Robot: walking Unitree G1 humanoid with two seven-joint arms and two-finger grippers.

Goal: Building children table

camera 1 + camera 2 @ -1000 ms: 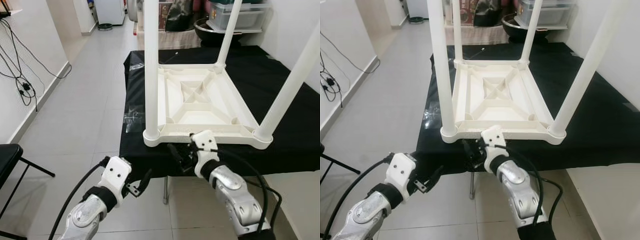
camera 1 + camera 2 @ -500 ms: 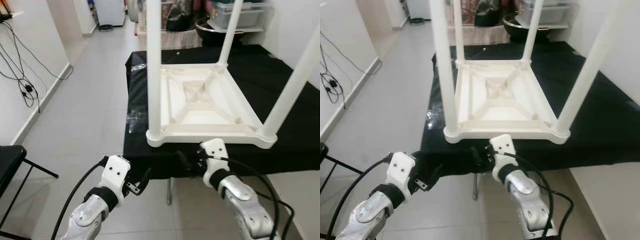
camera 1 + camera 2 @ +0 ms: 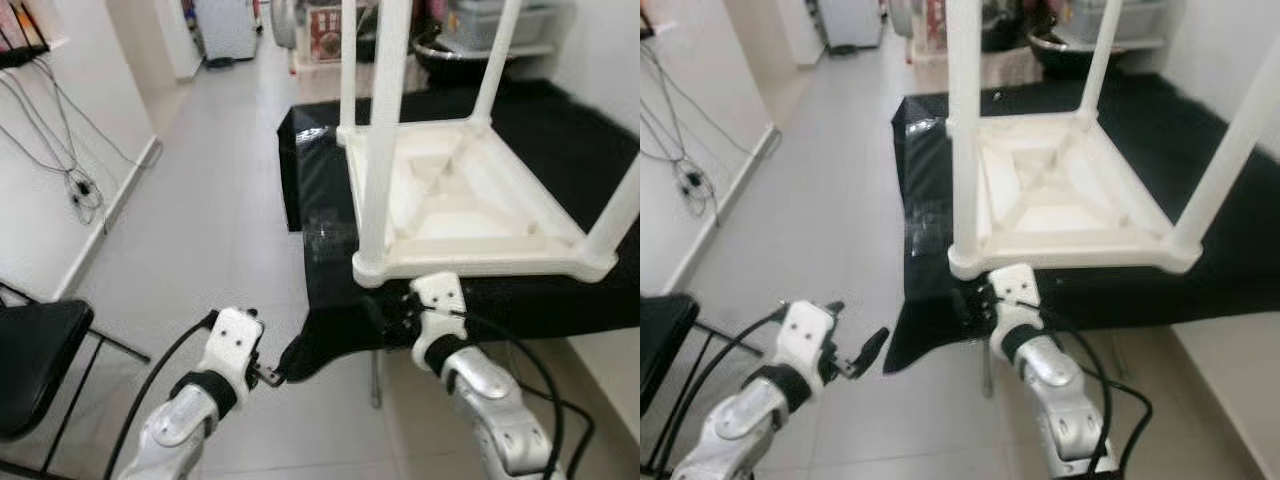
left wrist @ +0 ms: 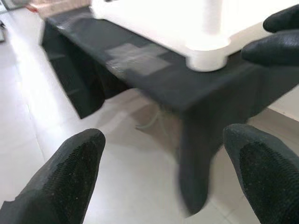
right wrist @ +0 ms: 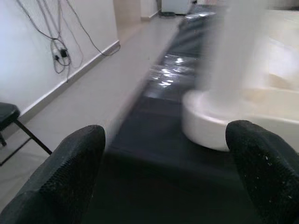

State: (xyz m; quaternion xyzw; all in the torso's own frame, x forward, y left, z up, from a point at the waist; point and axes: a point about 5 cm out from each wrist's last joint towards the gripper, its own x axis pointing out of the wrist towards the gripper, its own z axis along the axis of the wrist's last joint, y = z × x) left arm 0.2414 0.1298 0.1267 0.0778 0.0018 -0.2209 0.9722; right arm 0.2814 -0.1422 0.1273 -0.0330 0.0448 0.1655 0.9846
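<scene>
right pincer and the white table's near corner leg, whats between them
Just black cloth: the right wrist view shows it running bare from the open right pincer to the white table.

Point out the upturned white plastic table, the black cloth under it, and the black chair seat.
Upturned white plastic table [image 3: 470, 205]: left eye view, on its ribbed underside.
Black cloth [image 3: 930, 215]: right eye view, on the bare strip beside the table.
Black chair seat [image 3: 35, 355]: left eye view, on the seat's top.
</scene>
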